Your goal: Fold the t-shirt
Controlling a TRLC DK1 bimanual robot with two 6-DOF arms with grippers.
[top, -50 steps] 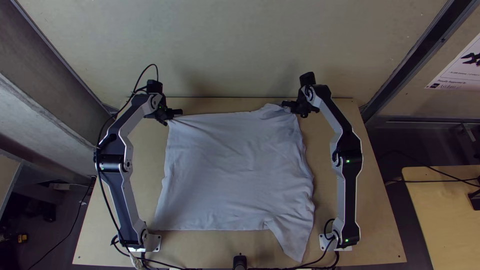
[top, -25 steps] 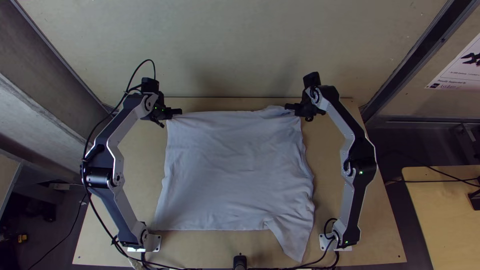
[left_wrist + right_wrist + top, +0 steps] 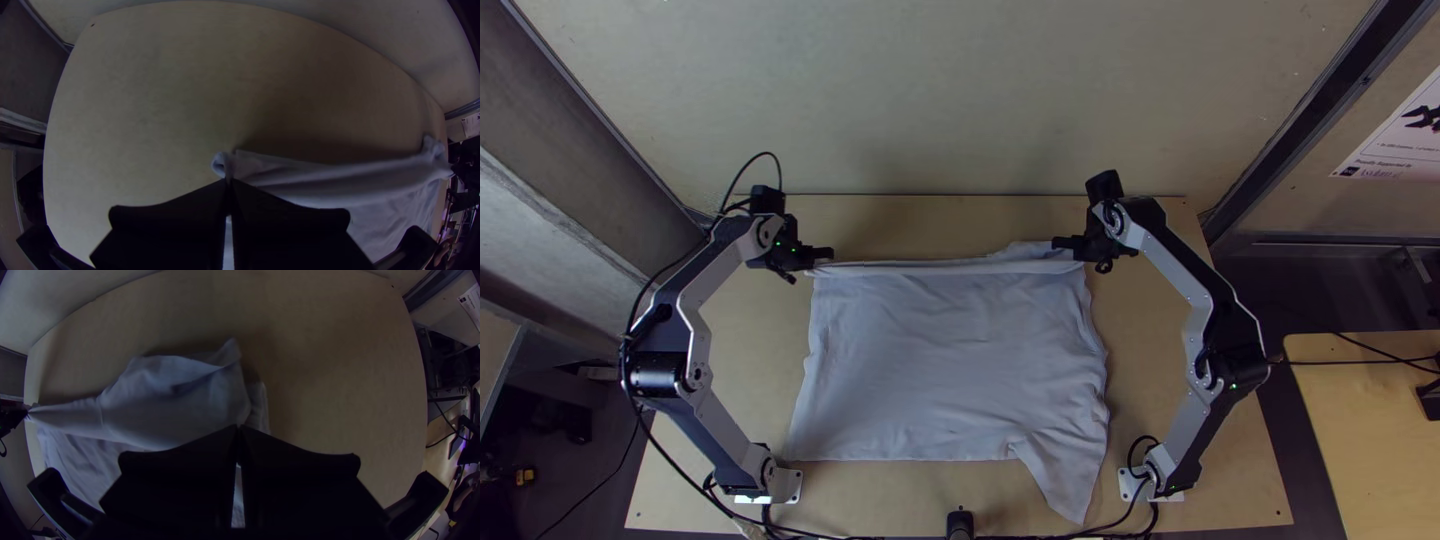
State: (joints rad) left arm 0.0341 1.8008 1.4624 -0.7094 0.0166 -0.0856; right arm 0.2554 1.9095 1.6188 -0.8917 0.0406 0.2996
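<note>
T-shirt [image 3: 950, 360] fold: 1st fold just getting going, both far corners pinched

Tee lies mid-table, mostly spread flat on the light wood table [image 3: 910, 495]; far edge is up in a raised band running between the 2 grippers, band lapping slightly toward the near side; L gripper [image 3: 826, 254] has its fingers pressed tog. on the far L corner, a small curl of cloth poking past the tips; R gripper [image 3: 1060, 243] likewise closed on cloth nr. the far R corner, w/ a loose, crumpled peak [image 3: 231, 352] standing beyond its tips

Done so far: both corners held, edge raised, approx. level across; prob. only the start of the 1st fold, so v. little of the job complete; body is a single wide spread, no finished fold visible

Left to do: bring the far edge over to the near edge, lay it down, let go, then prob. fold again side to side & smooth; near R flap [image 3: 1070, 485], poss. a sleeve, sticks out past the near hem & needs tucking in at some pt.; risk: uneven pull btwn. arms would skew the fold, & that loose peak on the R could end up as a crease
</note>
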